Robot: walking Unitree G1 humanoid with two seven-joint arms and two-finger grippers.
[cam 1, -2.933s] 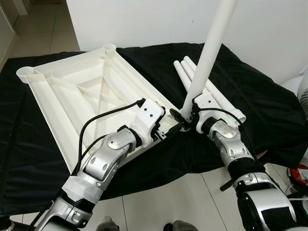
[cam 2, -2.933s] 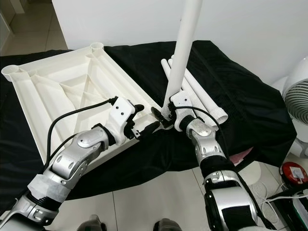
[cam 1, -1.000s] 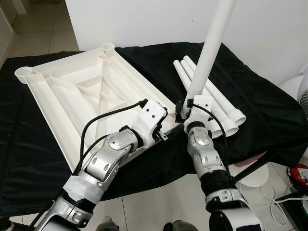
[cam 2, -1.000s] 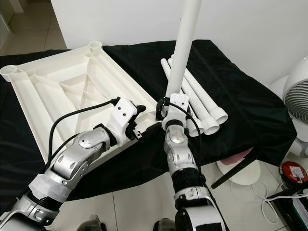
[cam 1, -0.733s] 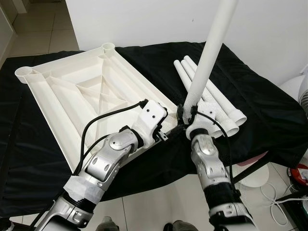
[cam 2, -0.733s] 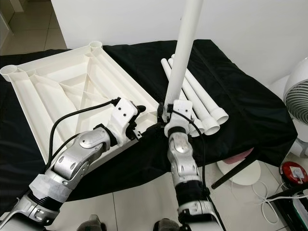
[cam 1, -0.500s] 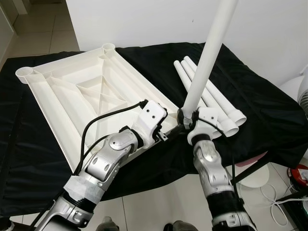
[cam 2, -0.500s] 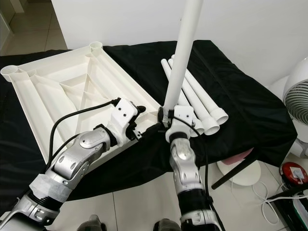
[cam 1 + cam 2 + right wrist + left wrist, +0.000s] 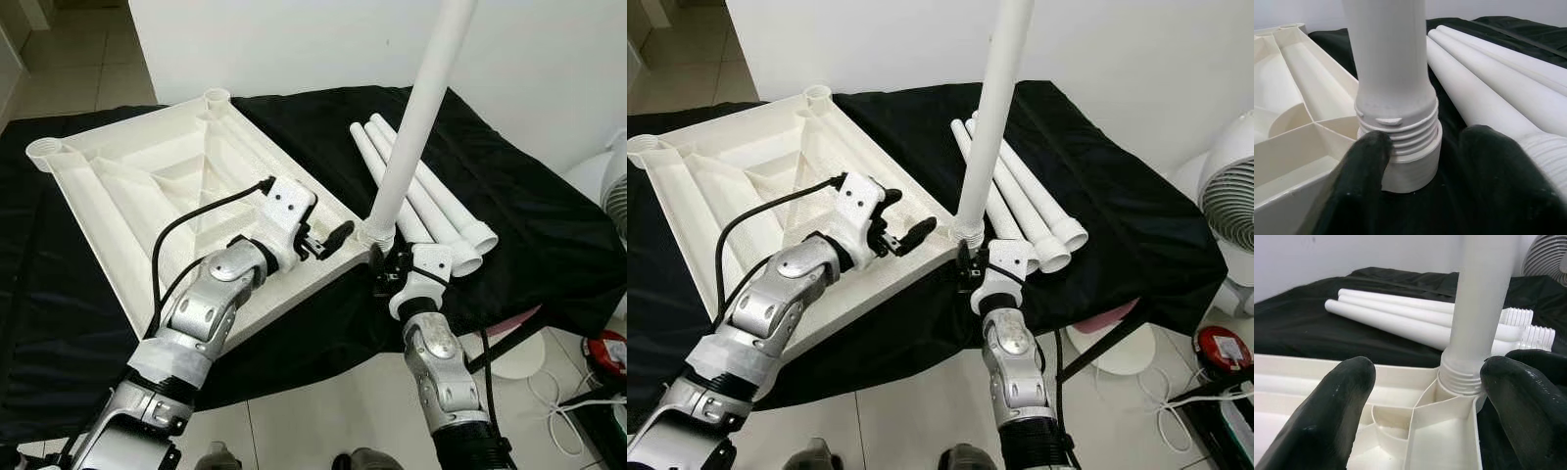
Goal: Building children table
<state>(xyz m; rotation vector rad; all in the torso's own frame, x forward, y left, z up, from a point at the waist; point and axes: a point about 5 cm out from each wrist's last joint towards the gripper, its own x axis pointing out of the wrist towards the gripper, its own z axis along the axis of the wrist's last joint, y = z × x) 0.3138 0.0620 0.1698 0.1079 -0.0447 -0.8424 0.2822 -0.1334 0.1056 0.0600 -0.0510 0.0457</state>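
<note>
The right gripper (image 9: 1415, 181) sits released, its fingers just in front of the threaded base of the upright leg (image 9: 411, 127) where it meets the tabletop's (image 9: 147, 186) corner socket. The left gripper (image 9: 328, 238) hovers open just beside that corner, over the inverted tabletop. With threads exposed, the leg looks only partly seated and could topple or cross-thread. Beyond the right gripper, 3 spare legs (image 9: 431, 201) lie on the black-draped counter (image 9: 529, 225); a white wall stands behind and a fan (image 9: 1229, 211) nearby.

The upright table leg (image 9: 416, 117) in the tabletop's (image 9: 127, 186) near corner socket blocks that corner. Three spare legs (image 9: 431, 201) lie just beside it; bare black cloth (image 9: 529, 215) beyond stays open.
</note>
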